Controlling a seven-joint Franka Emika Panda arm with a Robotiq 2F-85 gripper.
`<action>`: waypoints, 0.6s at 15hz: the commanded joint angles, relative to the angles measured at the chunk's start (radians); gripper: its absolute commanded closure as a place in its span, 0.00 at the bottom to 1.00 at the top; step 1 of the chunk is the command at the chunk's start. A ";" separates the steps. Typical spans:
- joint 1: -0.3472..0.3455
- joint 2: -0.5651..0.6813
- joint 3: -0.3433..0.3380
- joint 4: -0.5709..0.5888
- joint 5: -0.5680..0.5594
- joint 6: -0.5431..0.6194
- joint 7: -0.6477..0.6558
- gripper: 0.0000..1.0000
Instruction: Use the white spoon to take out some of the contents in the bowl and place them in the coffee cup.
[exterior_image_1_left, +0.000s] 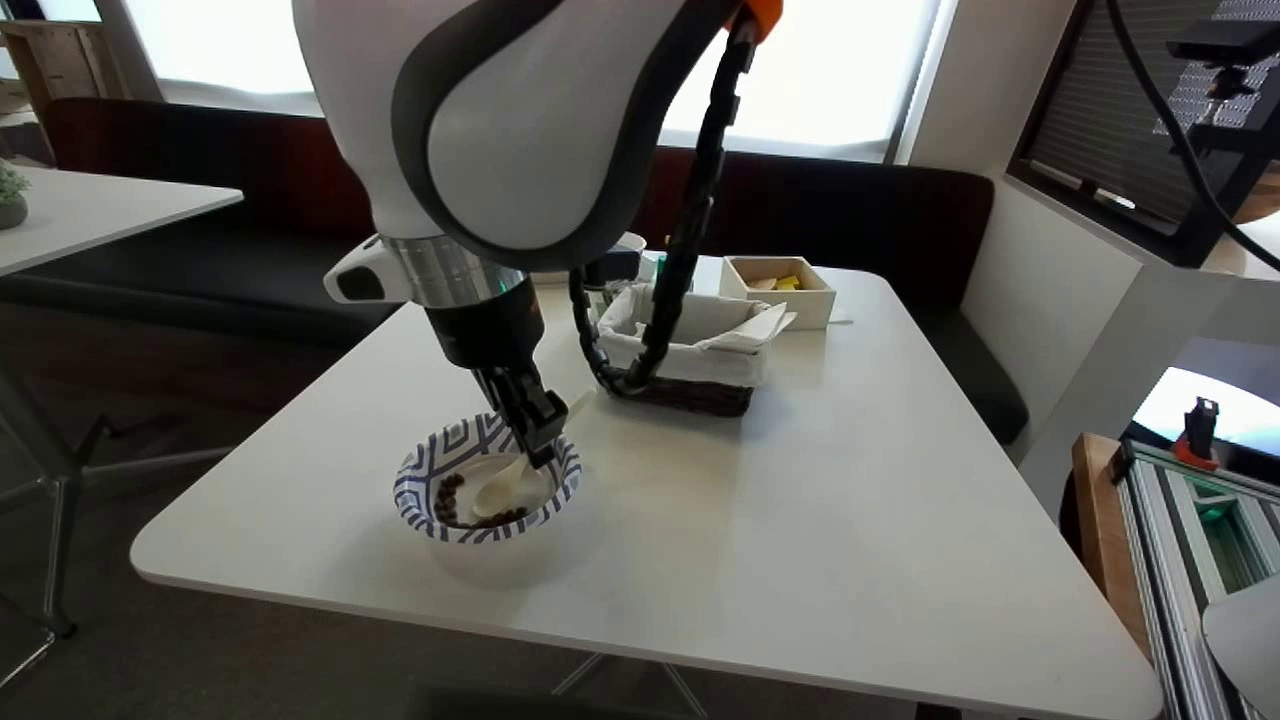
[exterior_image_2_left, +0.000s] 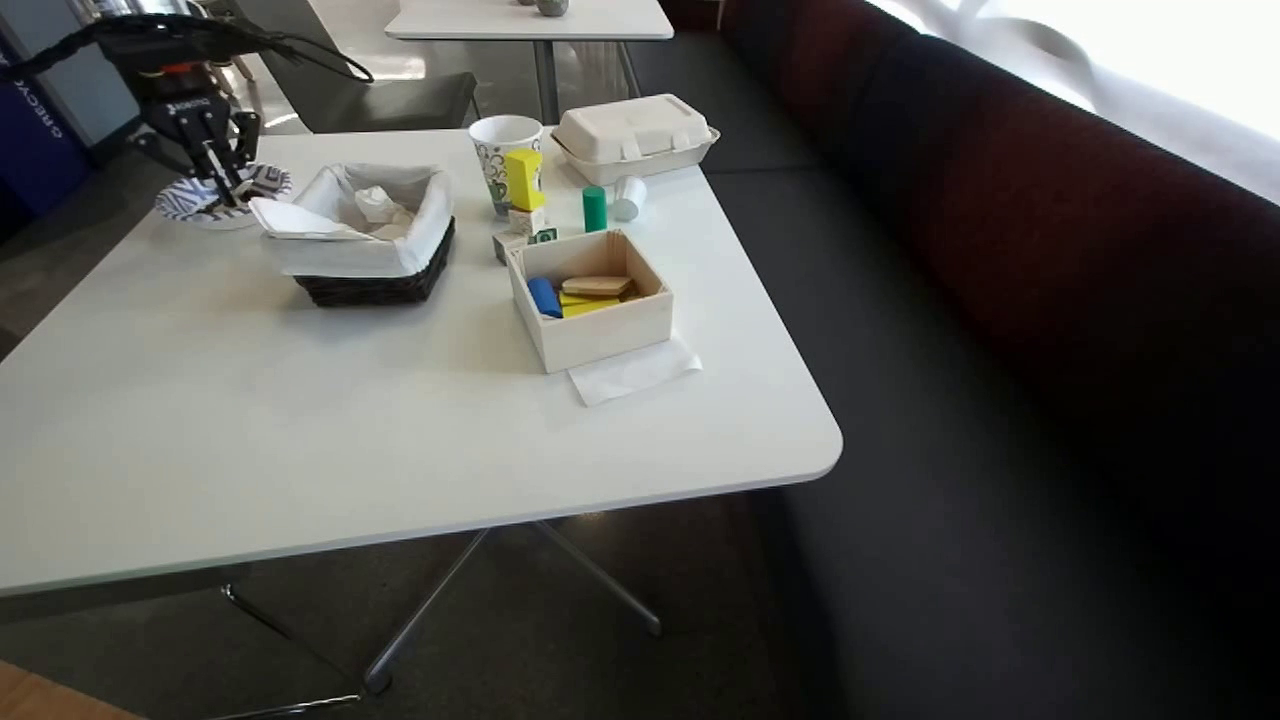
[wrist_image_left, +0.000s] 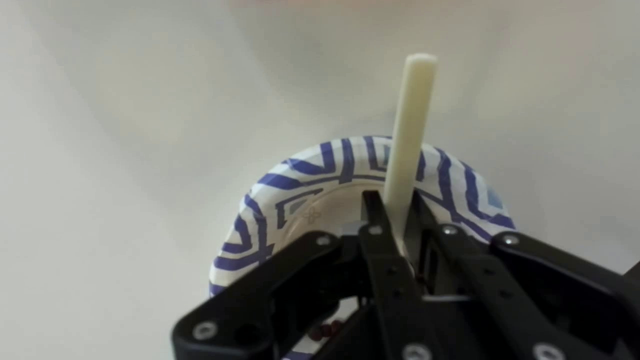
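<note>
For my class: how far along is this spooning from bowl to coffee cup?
Done: the hand has the white spoon gripped by its handle. Under way: the scooping, apparently; the spoon's head is over the inside of the patterned bowl, near dark balls, none visible on it. Left, probably: lifting a load and tipping it into the coffee cup, which stands apart; its inner bottom is hidden.

The off-white spoon (exterior_image_1_left: 498, 492) slants head-down in the blue-patterned white bowl (exterior_image_1_left: 413, 490), handle reaching past the rim. Small dark-brown round pieces (exterior_image_1_left: 446, 499) lie inside, left and near. Well to the right, the patterned paper cup (exterior_image_2_left: 490, 165) stands upright.
</note>
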 joint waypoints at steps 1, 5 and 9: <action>0.005 0.024 0.009 0.038 0.001 -0.038 0.012 0.96; 0.003 0.022 0.016 0.043 0.007 -0.034 0.009 0.96; 0.005 0.032 0.015 0.054 0.005 -0.036 0.011 0.96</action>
